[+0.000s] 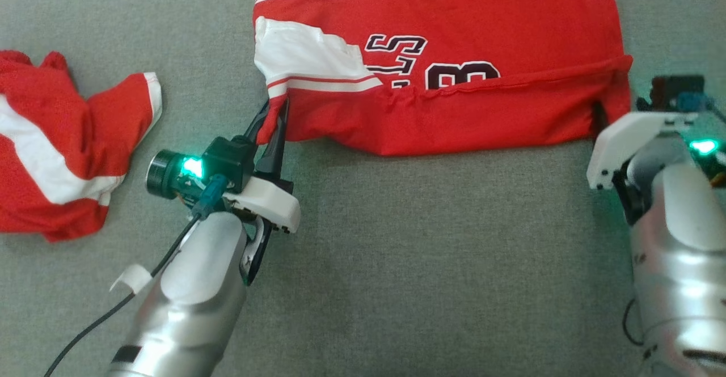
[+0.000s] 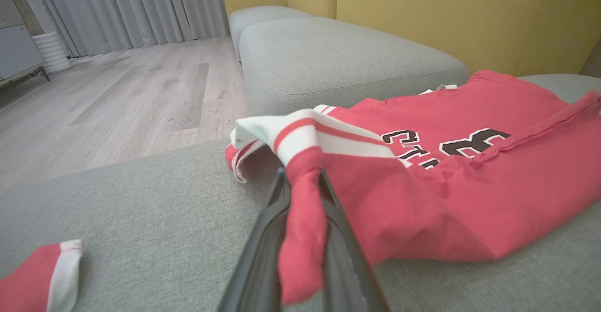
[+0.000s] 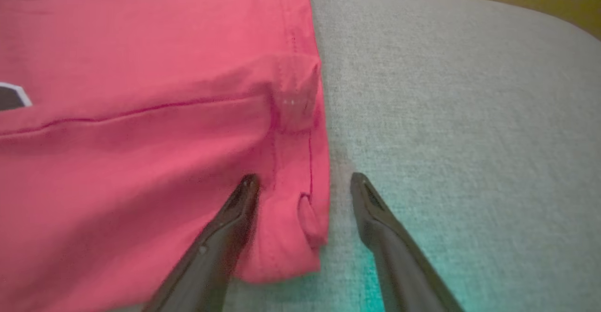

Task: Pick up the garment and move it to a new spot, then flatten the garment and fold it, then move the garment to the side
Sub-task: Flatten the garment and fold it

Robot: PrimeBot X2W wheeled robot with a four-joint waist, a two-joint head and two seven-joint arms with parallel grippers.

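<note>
Found the left gripper (image 2: 300, 180) pressed together on a bunched red corner of the garment (image 1: 482, 99), just under its white-striped sleeve, with a limp tail of cloth drooping back between the dark fingers. Found the right gripper (image 3: 305, 180) spread wide at the opposite near corner, one finger over the red hem and the other over the bare grey cushion (image 1: 425, 263), pinching nothing. Saw the garment itself lying across the cushion between the two arms, its near edge doubled up over part of the dark lettering. Judged it light, soft and floppy, not fragile, likely to sag and crease wherever unsupported and to drag on the woven cushion rather than slide. Reckoned the stitched hem and side seam at the right corner the best bite, thick enough not to slip, and matched to the left pinch so as to lift evenly. Noted a second garment (image 1: 57, 150), also red and white, crumpled well apart on the left. Made out further off a yellow backrest (image 2: 446, 21) and a pale wooden floor (image 2: 117, 96).
</note>
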